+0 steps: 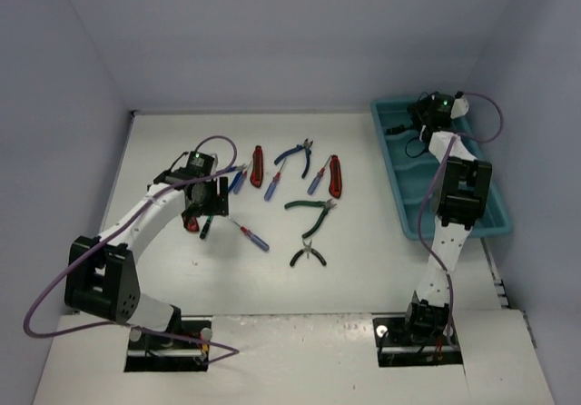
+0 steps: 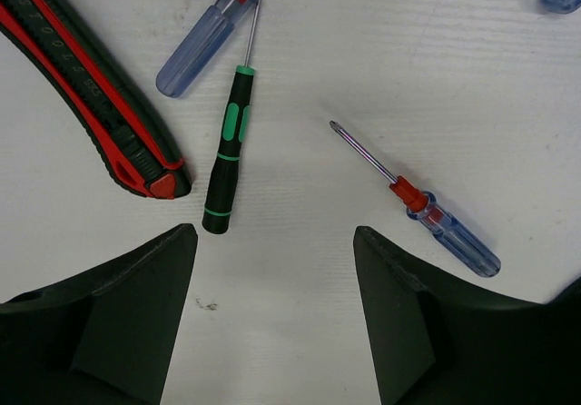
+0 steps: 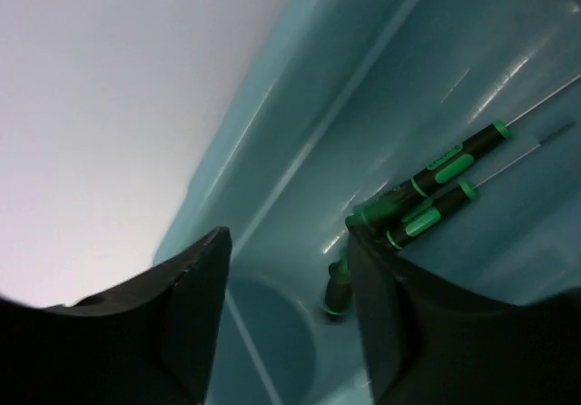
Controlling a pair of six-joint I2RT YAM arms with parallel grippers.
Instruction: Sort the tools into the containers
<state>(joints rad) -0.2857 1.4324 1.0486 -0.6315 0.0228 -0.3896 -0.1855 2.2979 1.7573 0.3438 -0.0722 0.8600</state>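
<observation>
My left gripper (image 1: 203, 209) (image 2: 274, 234) is open and empty, hovering over the white table. Just ahead of its fingers lie a black-green screwdriver (image 2: 227, 160), a red-black utility knife (image 2: 91, 96) and two blue-handled screwdrivers (image 2: 195, 55) (image 2: 436, 225). More tools lie mid-table: red-black knives (image 1: 257, 166) (image 1: 337, 176), blue pliers (image 1: 298, 155), green pliers (image 1: 313, 206), black pliers (image 1: 309, 255). My right gripper (image 1: 423, 114) (image 3: 289, 232) is open and empty inside the far compartment of the teal tray (image 1: 404, 182) (image 3: 363, 87). Three black-green screwdrivers (image 3: 445, 169) lie there, beside its right finger.
The tray runs along the table's right side, near the right wall. Walls close in the table at left, back and right. A blue screwdriver (image 1: 255, 237) lies just right of the left gripper. Purple cables loop off both arms.
</observation>
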